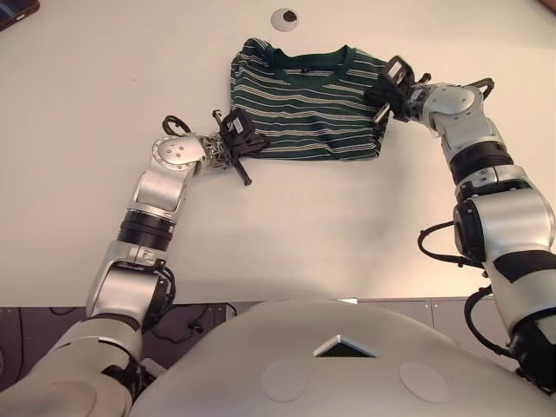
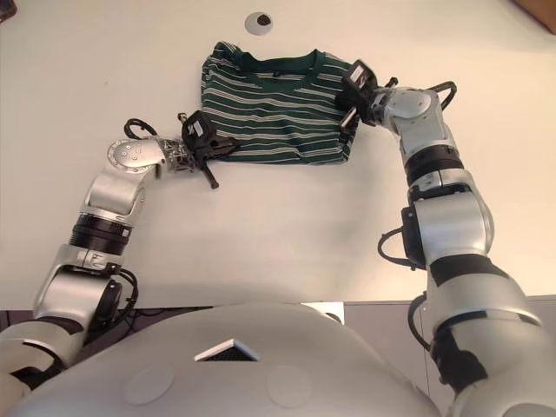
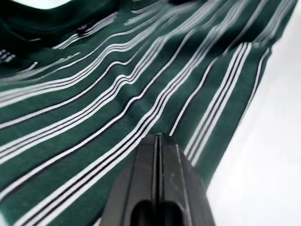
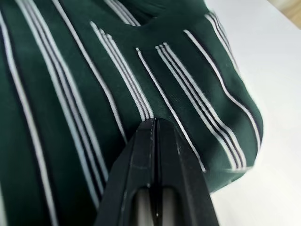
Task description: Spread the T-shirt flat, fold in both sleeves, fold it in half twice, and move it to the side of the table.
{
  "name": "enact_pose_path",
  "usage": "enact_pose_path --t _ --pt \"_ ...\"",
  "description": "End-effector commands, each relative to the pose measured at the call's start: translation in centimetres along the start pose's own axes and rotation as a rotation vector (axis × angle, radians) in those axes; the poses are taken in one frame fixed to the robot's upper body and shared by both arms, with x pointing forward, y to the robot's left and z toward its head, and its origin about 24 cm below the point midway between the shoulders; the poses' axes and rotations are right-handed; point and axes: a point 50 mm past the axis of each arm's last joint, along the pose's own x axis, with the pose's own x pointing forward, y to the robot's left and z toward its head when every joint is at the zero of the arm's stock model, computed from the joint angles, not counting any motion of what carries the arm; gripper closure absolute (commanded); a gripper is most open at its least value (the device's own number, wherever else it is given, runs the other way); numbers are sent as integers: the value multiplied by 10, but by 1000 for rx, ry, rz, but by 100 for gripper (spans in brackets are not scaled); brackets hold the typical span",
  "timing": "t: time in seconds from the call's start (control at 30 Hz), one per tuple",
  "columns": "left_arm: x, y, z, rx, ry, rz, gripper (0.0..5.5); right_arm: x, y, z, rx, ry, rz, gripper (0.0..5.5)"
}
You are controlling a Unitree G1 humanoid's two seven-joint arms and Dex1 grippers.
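We found the T-shirt [image 1: 304, 104] lying on the table [image 1: 104, 87] just on the near side of the round disc [image 1: 284, 17], with its collar toward the disc. It was already a compact rectangle with no sleeve sticking out. We judged that the sleeves were in and one halving was done, so the step in hand was probably turning the folded shirt on the table.

To do it well, we would want each gripper to take every layer at its edge, not only the top one. The cloth should be lifted low and both side edges carried round together. The layers should stay in line, so the folded shirt stays square. Letting go only once the cloth rested flat would spare a rumpled corner.

The left gripper [image 3: 158, 136] sat at the shirt's left corner farthest from the disc, its fingers pressed together with no gap. We could not tell whether any cloth was nipped between them. The left arm was bent at the elbow, its wrist turned in toward the shirt.

The right gripper [image 4: 154, 121] was likewise closed tight, tip down on the striped fabric at the shirt's right edge, nearer the disc than the left one. The right arm reached forward with its wrist cocked inward.
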Motion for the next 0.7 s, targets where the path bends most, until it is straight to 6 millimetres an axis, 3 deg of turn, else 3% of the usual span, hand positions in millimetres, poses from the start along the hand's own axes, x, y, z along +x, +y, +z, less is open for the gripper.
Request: enact_pose_path --t 0.03,0.13,0.23,0.3,0.37,0.53,0.7 --pt "-33 21 -50 62 343 26 550 -15 44 -42 -186 138 427 548" --pt "-44 59 -34 159 379 127 550 -21 66 -10 -158 -63 695 548" --pt "-34 97 -2 325 381 355 550 -28 91 31 -125 -243 834 548" --pt "-21 105 26 344 243 448 550 -32 100 54 -83 -332 875 548" --pt "-16 103 37 344 141 446 550 -35 96 65 -45 -370 849 548" --pt "-52 90 26 294 -11 466 550 -36 58 81 122 -445 663 548" --pt "-79 43 8 215 -67 421 550 -36 28 74 145 -474 416 548"
